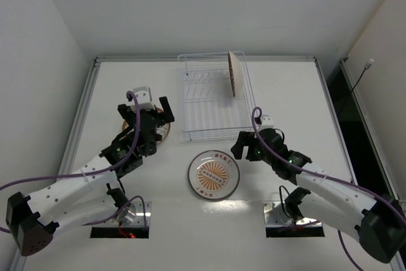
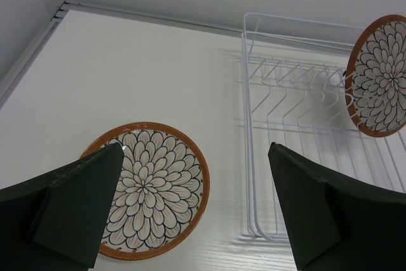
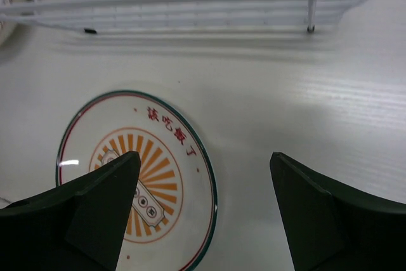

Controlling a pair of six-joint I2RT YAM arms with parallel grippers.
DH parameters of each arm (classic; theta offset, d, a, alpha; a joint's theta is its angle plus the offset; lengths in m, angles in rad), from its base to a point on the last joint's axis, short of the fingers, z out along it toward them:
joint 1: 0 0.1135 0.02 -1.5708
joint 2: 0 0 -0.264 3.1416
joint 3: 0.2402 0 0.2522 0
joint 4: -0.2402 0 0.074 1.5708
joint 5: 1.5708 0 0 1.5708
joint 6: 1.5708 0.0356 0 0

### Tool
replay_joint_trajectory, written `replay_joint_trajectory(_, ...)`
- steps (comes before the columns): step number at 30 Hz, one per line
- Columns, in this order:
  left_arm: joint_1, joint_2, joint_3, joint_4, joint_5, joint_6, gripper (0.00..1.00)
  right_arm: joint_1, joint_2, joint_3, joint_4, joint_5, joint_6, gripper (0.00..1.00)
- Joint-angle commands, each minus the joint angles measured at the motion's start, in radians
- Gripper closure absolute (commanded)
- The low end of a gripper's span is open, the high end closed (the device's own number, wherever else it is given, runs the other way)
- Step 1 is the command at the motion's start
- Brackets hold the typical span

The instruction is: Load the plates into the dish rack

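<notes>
Under left pincer [image 2: 195, 150], petal plate [image 2: 152, 185], flat

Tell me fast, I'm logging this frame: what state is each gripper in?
Left gripper: open, empty, above the petal plate on the table.
Right gripper: open, empty, by the sunburst plate.

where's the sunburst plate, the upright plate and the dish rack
sunburst plate [image 1: 213, 176], top external view, on its orange-rayed centre
upright plate [image 2: 379, 74], left wrist view, on the middle of its petal-patterned face
dish rack [image 1: 203, 107], top external view, on the bare wire floor left of the plate
</notes>
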Motion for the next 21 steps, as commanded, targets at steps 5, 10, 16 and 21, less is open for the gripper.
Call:
replay_joint_trajectory(5,0.009,-0.014,0.011,0.037,0.007,-0.004,0.0,0.02,-0.007,-0.074,0.086,-0.069,0.156,0.2)
replay_joint_trajectory(10,0.009,-0.014,0.011,0.037,0.016,-0.004,0.0,0.029,0.054,-0.107,0.149,-0.104,0.211,0.23)
replay_joint_trajectory(16,0.009,-0.014,0.011,0.037,0.016,-0.004,0.0,0.084,0.036,-0.095,0.227,-0.081,0.216,0.26)
replay_joint_trajectory(21,0.009,-0.014,0.011,0.037,0.016,-0.004,0.0,0.184,0.078,-0.048,0.35,-0.081,0.205,0.26)
